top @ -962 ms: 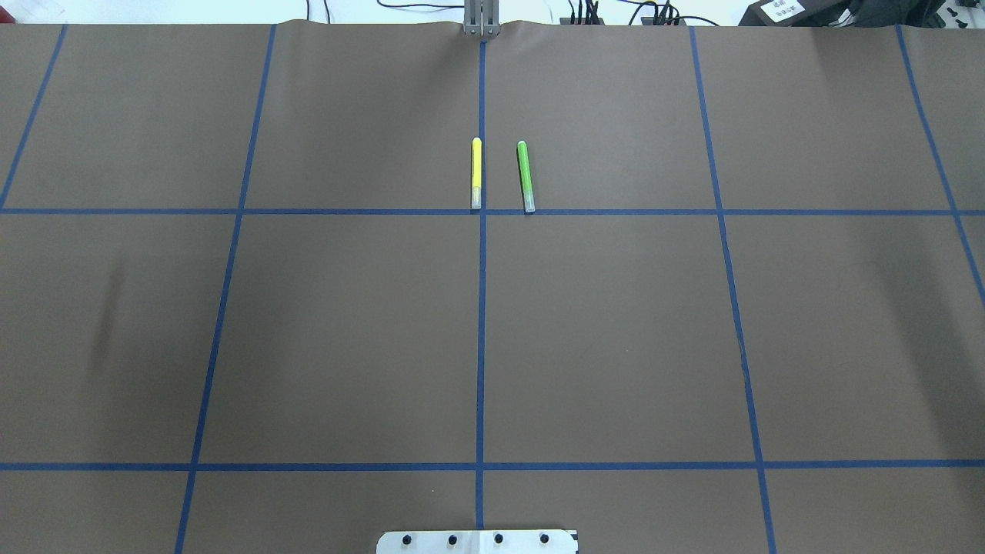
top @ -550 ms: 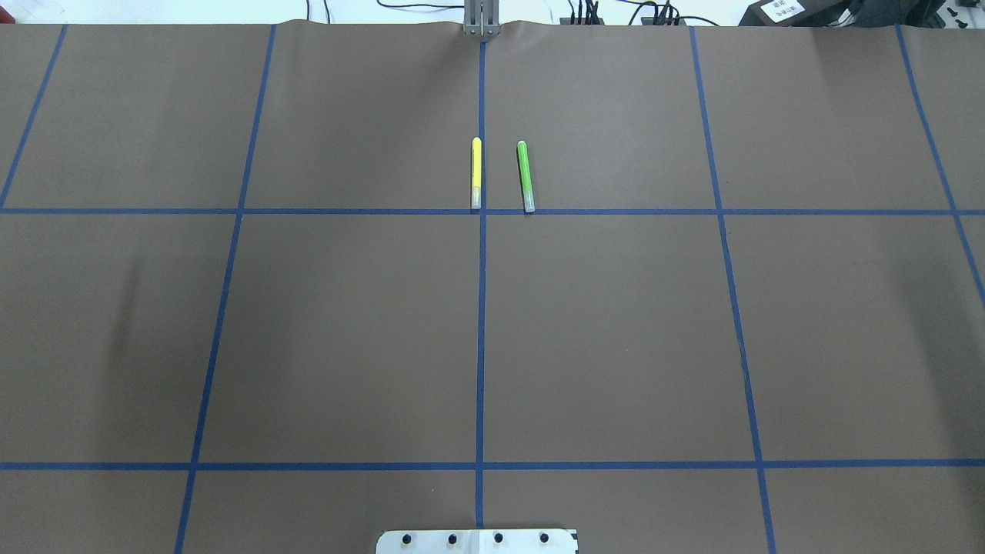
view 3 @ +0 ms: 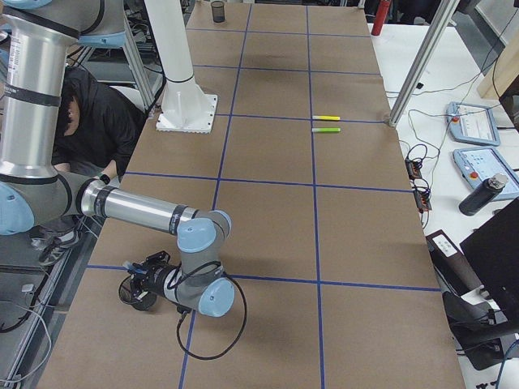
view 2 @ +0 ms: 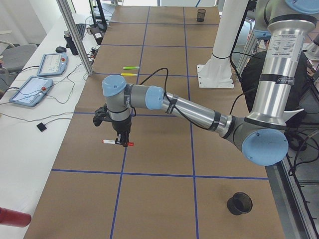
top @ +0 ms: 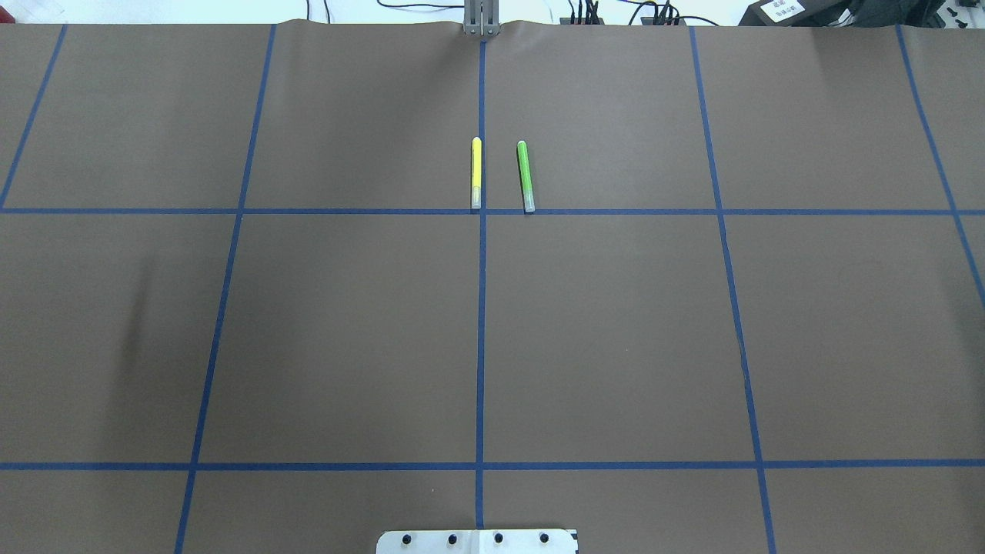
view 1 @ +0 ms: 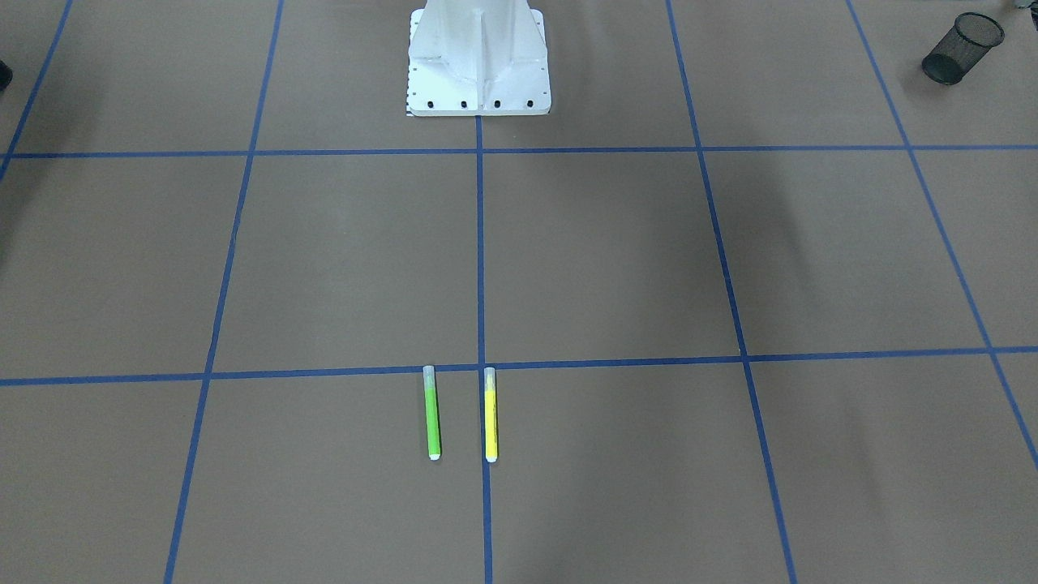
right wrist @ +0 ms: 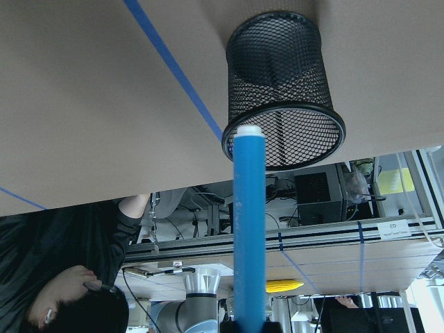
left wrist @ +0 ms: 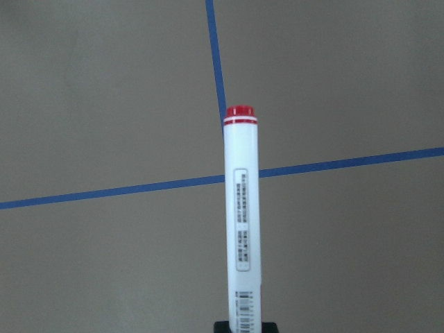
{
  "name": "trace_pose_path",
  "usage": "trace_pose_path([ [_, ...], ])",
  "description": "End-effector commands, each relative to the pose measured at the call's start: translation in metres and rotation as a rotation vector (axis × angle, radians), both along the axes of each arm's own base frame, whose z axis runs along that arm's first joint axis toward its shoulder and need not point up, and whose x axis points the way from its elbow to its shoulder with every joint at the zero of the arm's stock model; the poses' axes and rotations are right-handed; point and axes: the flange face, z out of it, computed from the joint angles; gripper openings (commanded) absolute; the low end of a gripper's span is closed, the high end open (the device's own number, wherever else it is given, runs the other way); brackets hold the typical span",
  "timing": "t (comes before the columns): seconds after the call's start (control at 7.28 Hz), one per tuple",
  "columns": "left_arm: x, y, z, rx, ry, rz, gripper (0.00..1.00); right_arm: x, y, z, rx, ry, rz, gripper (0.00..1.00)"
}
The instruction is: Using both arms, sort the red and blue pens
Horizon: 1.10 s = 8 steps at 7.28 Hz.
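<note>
Both gripped for you: left pincer point(view 2: 121, 141) a red-capped white marker point(left wrist: 241, 222), right pincer point(right wrist: 250, 327) a blue marker point(right wrist: 248, 229) aimed into the black mesh cup point(right wrist: 277, 62) ahead.

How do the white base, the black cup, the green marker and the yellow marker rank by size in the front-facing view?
Largest: white base.
Next: black cup.
Last: green marker and yellow marker, which look alike, so I do not rank them.
</note>
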Motion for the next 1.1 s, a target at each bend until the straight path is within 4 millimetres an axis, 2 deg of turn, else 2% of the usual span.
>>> trace_pose_path([
  [0.0,0.001,-0.001,-0.004,0.007,0.002,0.001,0.0,-0.002,0.025,0.032,-0.086,-0.041,0.028,0.0],
  [0.41,0.001,-0.005,-0.009,0.016,0.001,0.0,0.0,0.003,0.058,0.041,-0.129,-0.066,0.068,0.0],
  [0.82,0.001,-0.004,-0.009,0.023,0.0,0.007,0.0,0.002,0.06,0.044,-0.145,-0.056,0.078,0.0],
  [0.96,-0.001,0.0,-0.018,0.039,0.003,0.005,0.0,0.002,0.055,0.046,-0.142,-0.052,0.085,0.28],
])
